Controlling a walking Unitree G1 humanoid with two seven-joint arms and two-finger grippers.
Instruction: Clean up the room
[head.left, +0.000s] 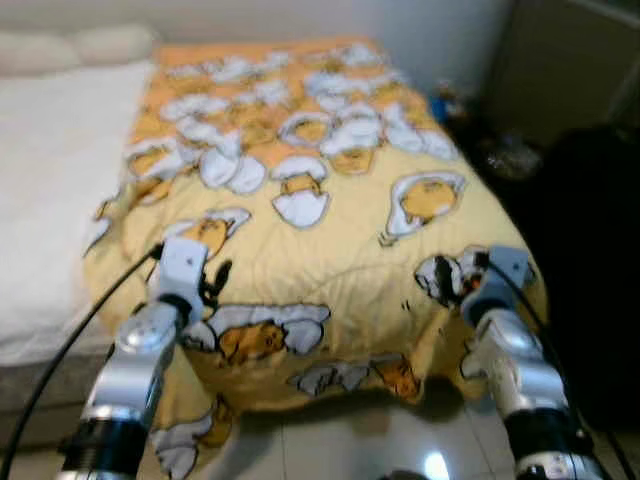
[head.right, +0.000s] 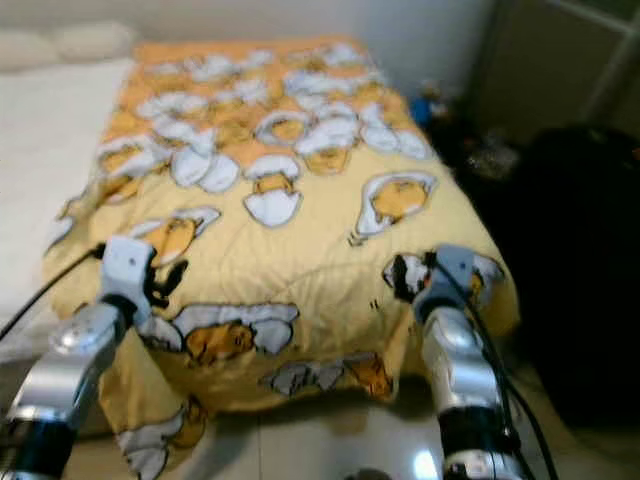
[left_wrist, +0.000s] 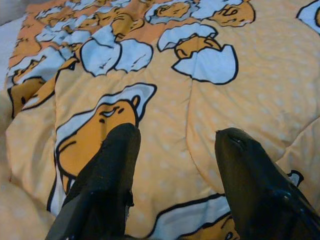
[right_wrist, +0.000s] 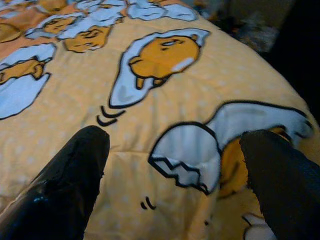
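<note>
The yellow quilt (head.left: 330, 200) lies spread over the bed (head.left: 50, 180), its near edge drooping unevenly toward the floor. Left hand (left_wrist: 172, 150) and right hand (right_wrist: 175, 145) hover released above that edge, so straightening seems unfinished.

Two silver, rounded metal arms, lower left (head.left: 140, 355) and lower right (head.left: 512, 365), black collars near frame bottom, thin black cables alongside. Glossy black tapered fingers (left_wrist: 107, 185).
</note>
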